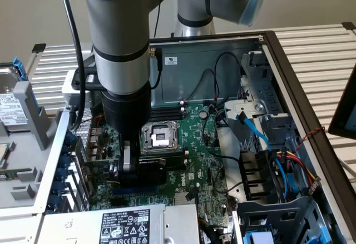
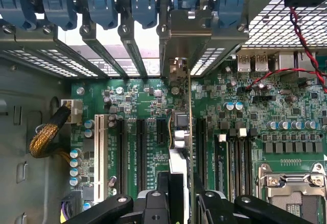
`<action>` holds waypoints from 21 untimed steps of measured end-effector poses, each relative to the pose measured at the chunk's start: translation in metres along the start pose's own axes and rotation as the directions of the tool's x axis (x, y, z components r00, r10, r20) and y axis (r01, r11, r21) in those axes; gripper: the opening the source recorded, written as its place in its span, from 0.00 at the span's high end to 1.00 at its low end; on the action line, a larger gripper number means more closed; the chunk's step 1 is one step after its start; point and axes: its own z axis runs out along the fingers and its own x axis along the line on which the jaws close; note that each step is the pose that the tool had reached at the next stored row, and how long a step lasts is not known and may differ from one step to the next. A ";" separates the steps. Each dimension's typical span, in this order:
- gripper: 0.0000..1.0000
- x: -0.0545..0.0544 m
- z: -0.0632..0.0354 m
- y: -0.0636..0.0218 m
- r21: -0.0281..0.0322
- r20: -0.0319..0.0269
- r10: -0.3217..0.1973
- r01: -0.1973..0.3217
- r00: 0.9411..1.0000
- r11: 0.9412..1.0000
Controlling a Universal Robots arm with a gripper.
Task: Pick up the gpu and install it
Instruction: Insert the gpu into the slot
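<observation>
The black gripper (image 1: 132,169) pinches the small green, black-shrouded gpu (image 1: 151,172) edge-down over the large green motherboard (image 1: 208,144), toward the exterior view's left. If its edge lands beside rather than in one of the black expansion slots (image 2: 140,150), pressing down could jam or bend it.

The arm (image 1: 119,27) stands upright, its grey last link pointing straight down with the black wrist (image 1: 127,110) beneath it. The gripper (image 1: 130,169) hangs vertical at the lower end, its two fingers (image 2: 163,185) drawn in against the edge-on gpu (image 2: 179,157), clamping it between them
</observation>
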 end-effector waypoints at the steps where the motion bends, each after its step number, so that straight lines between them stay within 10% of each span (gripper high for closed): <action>1: 0.73 0.000 0.0000 0.0001 0.000 0.000 0.000 0.000 1.000 1.000; 21: 0.73 -0.001 0.0020 0.0021 0.001 -0.004 0.005 -0.005 1.000 1.000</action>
